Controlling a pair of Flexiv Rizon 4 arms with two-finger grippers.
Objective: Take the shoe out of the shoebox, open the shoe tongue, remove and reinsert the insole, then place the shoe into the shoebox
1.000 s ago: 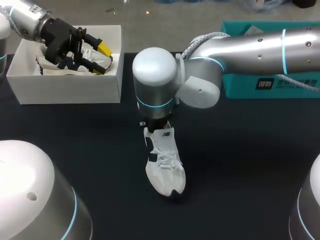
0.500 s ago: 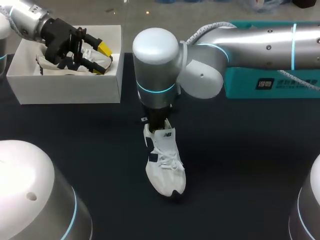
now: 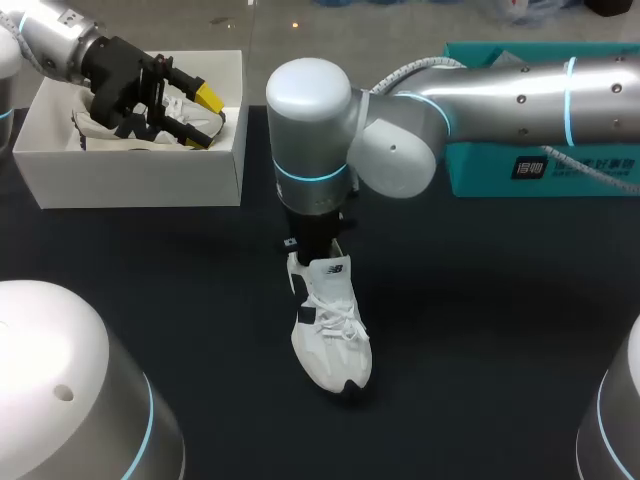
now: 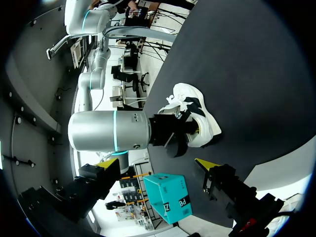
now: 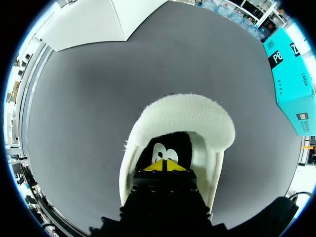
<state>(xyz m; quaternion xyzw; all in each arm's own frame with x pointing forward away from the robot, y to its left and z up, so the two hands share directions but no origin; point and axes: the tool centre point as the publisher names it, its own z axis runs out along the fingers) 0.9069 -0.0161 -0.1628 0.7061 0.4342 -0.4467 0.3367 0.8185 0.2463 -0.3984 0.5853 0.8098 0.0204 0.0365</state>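
Note:
A white shoe (image 3: 330, 330) with dark trim stands on the black table near the middle, toe toward the front edge. My right arm reaches in from the right, and its right gripper (image 3: 314, 250) points down into the shoe's heel opening. In the right wrist view the right gripper (image 5: 164, 165) has its yellow tips pressed together inside the white heel collar (image 5: 187, 116), over the black insole (image 5: 160, 148); I cannot see whether they pinch it. The left gripper (image 3: 190, 112) hangs open over the white shoebox (image 3: 130, 175) at the back left. Its fingertips (image 4: 205, 164) stand wide apart.
Another white shoe (image 3: 95, 128) lies inside the shoebox under the left gripper. A teal box (image 3: 540, 165) stands at the back right, also seen as the teal box (image 4: 168, 197) from the left wrist. Round robot bases (image 3: 60, 390) fill both front corners.
The right arm's wrist has turned a little over the shoe's heel. The shoe and the left arm have stayed put.

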